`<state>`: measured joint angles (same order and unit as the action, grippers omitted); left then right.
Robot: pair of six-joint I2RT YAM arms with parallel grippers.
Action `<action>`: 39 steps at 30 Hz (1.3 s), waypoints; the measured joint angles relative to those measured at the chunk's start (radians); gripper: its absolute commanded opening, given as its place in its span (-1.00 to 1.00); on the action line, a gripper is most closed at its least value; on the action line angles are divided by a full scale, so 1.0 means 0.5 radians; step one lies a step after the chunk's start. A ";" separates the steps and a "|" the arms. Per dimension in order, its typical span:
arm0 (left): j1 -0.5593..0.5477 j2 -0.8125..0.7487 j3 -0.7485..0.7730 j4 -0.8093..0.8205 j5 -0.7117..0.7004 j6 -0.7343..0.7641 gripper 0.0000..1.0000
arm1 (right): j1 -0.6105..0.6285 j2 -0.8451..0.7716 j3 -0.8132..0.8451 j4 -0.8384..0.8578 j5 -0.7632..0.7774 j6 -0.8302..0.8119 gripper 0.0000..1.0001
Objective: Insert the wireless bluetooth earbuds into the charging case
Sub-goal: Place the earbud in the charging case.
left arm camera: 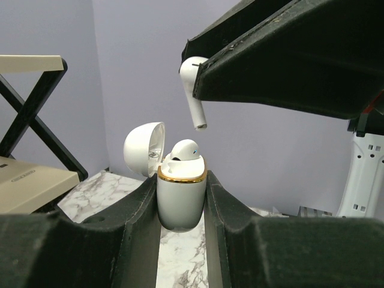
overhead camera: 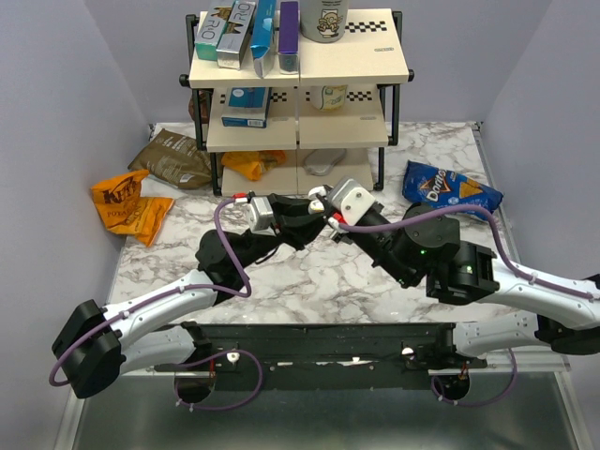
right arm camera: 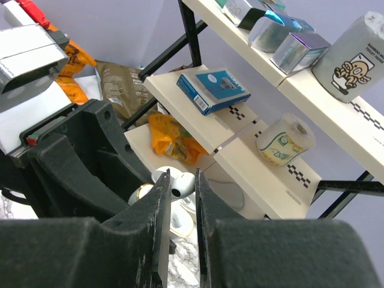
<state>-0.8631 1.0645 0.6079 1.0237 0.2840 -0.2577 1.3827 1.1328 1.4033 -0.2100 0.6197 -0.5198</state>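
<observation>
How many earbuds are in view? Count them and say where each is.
2. One earbud sits in the open charging case, which the left gripper holds. The second earbud is pinched in the right gripper, just above the case. No others show.

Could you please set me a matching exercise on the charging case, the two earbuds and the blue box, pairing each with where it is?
1 charging case
2 upper earbud
3 lower earbud
4 blue box

A lying on a shelf
B pinched in the right gripper
C clamped in the left gripper
D seated in the case

Pairs: 1-C, 2-B, 3-D, 4-A
</observation>
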 measured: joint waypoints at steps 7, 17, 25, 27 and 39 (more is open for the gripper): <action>0.002 0.007 0.030 -0.050 -0.001 -0.001 -1.00 | 0.034 0.124 0.000 0.123 0.057 -0.139 -0.99; 0.013 0.007 0.040 -0.085 -0.015 -0.002 -1.00 | 0.038 0.146 -0.025 0.274 0.189 -0.236 -0.99; 0.013 0.007 0.040 -0.115 -0.042 -0.003 -1.00 | 0.038 0.146 -0.065 0.314 0.237 -0.255 -0.99; 0.013 0.007 0.040 -0.132 -0.053 -0.003 -1.00 | 0.038 0.145 -0.079 0.314 0.240 -0.253 -0.99; 0.013 0.006 0.070 -0.172 -0.098 -0.011 -1.00 | 0.038 0.145 -0.124 0.313 0.243 -0.212 -0.99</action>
<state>-0.8566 1.0676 0.6430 0.9375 0.2348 -0.2634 1.4017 1.2053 1.3415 -0.0536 0.7410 -0.6258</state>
